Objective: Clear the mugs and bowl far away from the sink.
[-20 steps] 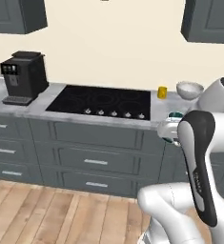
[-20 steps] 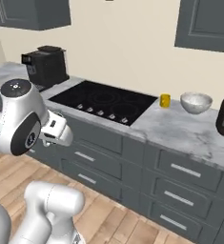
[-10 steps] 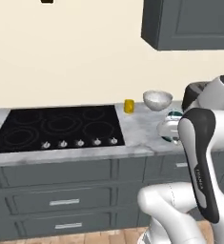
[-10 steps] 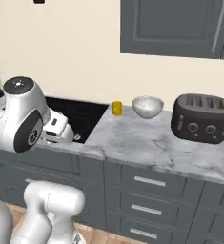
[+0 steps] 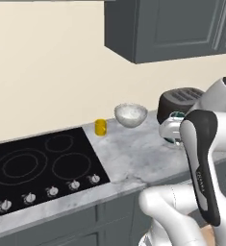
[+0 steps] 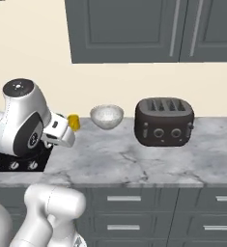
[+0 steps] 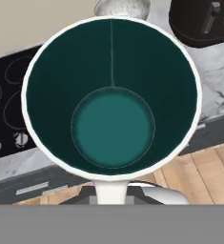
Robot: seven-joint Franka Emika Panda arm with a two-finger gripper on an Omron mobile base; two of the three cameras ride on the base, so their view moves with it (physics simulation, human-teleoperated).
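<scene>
- Here the gripper (image 7: 111,193) is closed on the pale mug (image 7: 111,95), gripping its handle; the hand view looks straight down into the teal inside, with the white rim around it.
- In the left base view that mug's teal rim (image 5: 176,116) peeks out beside the white arm, held up in the air off the front edge of the counter (image 5: 133,158).
- The yellow mug (image 5: 100,127) stands upright near the back edge of the marble counter, just right of the black stovetop (image 5: 42,168).
- The bowl (image 5: 131,114) sits just to the right of the yellow mug, apart from it, also toward the back edge.
- A dark toaster (image 6: 164,121) stands right of the bowl, near the wall.
- Grey cabinets (image 6: 148,29) hang above.
</scene>
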